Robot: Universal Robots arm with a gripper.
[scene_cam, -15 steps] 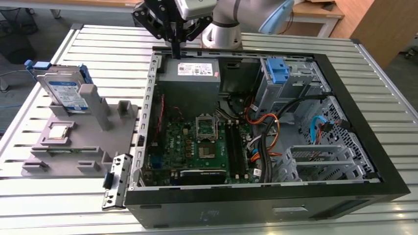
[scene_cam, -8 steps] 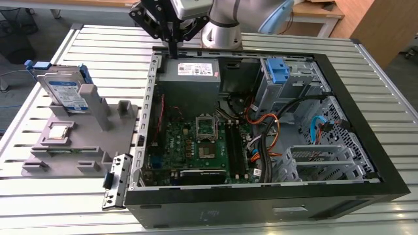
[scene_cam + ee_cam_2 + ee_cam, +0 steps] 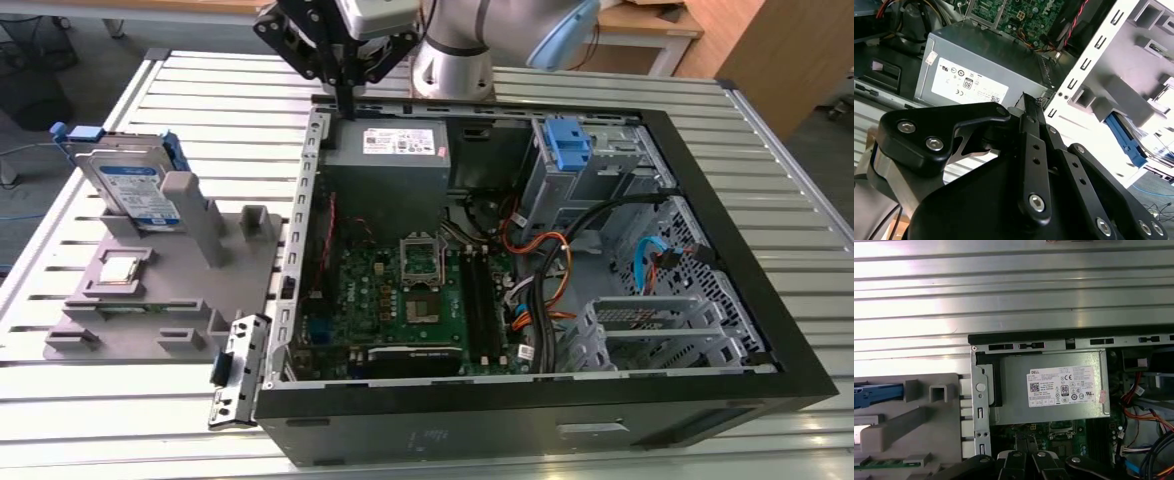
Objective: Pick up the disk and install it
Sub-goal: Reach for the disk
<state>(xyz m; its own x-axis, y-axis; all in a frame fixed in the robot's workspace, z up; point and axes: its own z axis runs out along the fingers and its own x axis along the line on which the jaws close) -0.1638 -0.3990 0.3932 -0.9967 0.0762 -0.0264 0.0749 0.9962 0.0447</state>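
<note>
The disk [image 3: 134, 188] stands on edge in a grey holder at the exterior view's left, silver with a white-and-blue label and blue rails. Its blue rail also shows in the second wrist view [image 3: 1126, 142] and the first wrist view [image 3: 876, 394]. My gripper [image 3: 344, 105] hangs over the back edge of the open computer case [image 3: 747, 260], above the power supply and well away from the disk. Its black fingers meet at one thin tip with nothing between them, as both wrist views show [image 3: 1029, 100] [image 3: 1026, 445].
The grey holder [image 3: 147, 300] lies on the slatted metal table [image 3: 200, 90]. Inside the case are the grey power supply [image 3: 387, 150], a green motherboard [image 3: 414, 290], loose cables [image 3: 561, 250], a blue bracket [image 3: 567, 145] in the drive bay and a metal cage [image 3: 654, 330].
</note>
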